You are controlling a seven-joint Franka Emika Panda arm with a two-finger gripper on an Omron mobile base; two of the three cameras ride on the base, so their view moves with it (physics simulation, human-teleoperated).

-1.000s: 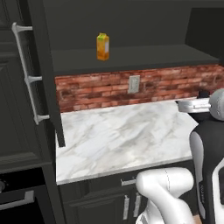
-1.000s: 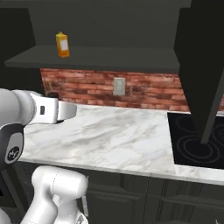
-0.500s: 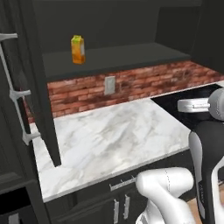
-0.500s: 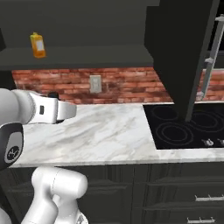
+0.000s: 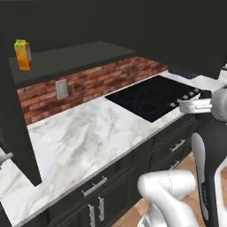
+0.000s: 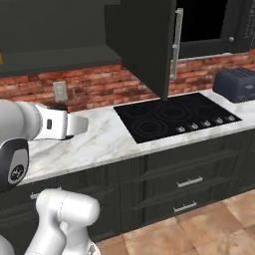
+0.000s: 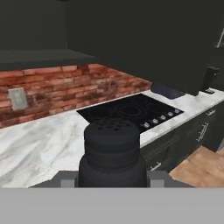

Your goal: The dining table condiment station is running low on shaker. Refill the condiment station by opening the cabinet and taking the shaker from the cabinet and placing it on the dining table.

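Shaker [image 7: 112, 151] sits clamped upright between the gripper [image 7: 112, 178] fingers, already out of the cabinet [image 6: 142, 40]. Both base views have swung right since a second ago, bringing the cooktop [image 6: 174, 117] into frame: the base is turning, presumably toward the dining table.

No legible text, label, brand, number or sign appears on any surface. The orange-yellow carton [image 5: 22, 54] on the cabinet [image 6: 144, 40] shelf carries a face too blurred to read.
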